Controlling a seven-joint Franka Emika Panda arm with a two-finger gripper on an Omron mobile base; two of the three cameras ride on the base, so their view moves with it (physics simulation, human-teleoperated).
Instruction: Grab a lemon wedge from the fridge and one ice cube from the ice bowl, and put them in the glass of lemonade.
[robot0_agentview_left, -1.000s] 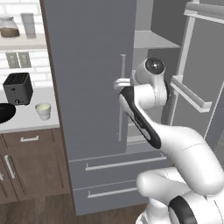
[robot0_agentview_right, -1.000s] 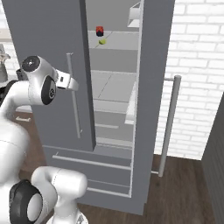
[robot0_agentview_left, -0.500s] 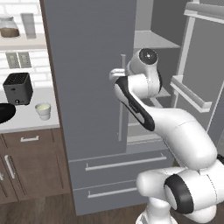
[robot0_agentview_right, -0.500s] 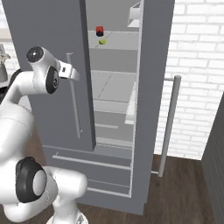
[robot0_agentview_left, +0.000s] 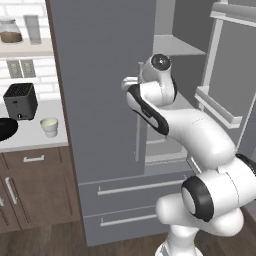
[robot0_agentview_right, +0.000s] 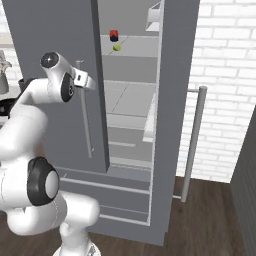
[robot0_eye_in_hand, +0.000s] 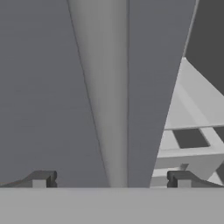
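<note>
The fridge (robot0_agentview_right: 165, 100) is standing with its right door swung open, its left door shut. The hand (robot0_eye_in_hand: 111, 179) is hovering spread and empty around the left door's slim handle (robot0_eye_in_hand: 105, 96). The yellow-green lemon wedge (robot0_agentview_right: 116, 48) is sitting on an upper shelf; the glass of lemonade (robot0_agentview_left: 49, 126) and the ice bowl (robot0_agentview_left: 6, 129) are waiting untouched on the worktop (robot0_agentview_left: 30, 140), so both fetches are pending.

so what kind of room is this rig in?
A simulated home kitchen, by the look of it. A tall grey fridge stands with its right door open onto shelves, a black toaster sits on a white counter over brown cabinets, and the wall is white brick.
</note>
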